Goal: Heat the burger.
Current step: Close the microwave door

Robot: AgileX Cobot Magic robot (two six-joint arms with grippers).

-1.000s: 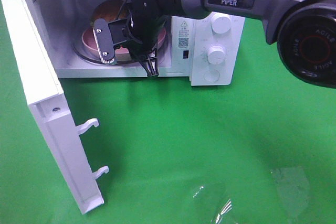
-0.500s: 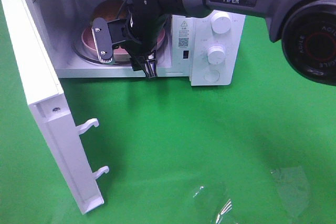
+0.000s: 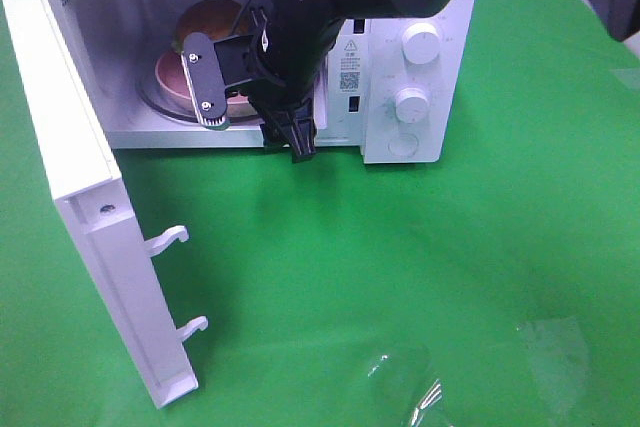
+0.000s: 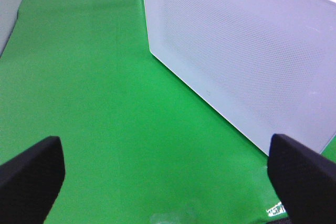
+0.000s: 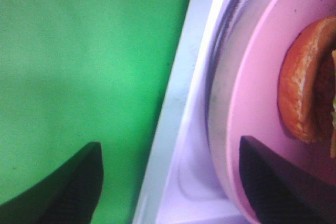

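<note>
The burger [image 3: 207,19] sits on a round pink plate [image 3: 168,73] on the glass turntable inside the open white microwave [image 3: 385,142]. My right gripper [image 3: 250,110] hangs at the oven's mouth, just in front of the plate, open and empty. In the right wrist view the burger [image 5: 302,90] lies on the pink plate [image 5: 252,103], apart from the right gripper [image 5: 169,150]. My left gripper [image 4: 168,156] is open over green cloth beside the microwave's white perforated panel [image 4: 236,51]. It is outside the high view.
The microwave door [image 3: 70,147] stands swung open at the left, its two latch hooks [image 3: 170,239] pointing right. Two knobs [image 3: 412,102] sit on the control panel. A crinkled clear plastic sheet [image 3: 420,387] lies on the green cloth near the front.
My right gripper's jaws have spread apart and the hand has drawn back out of the microwave, toward the front and slightly right. The plate with the burger stays inside.
</note>
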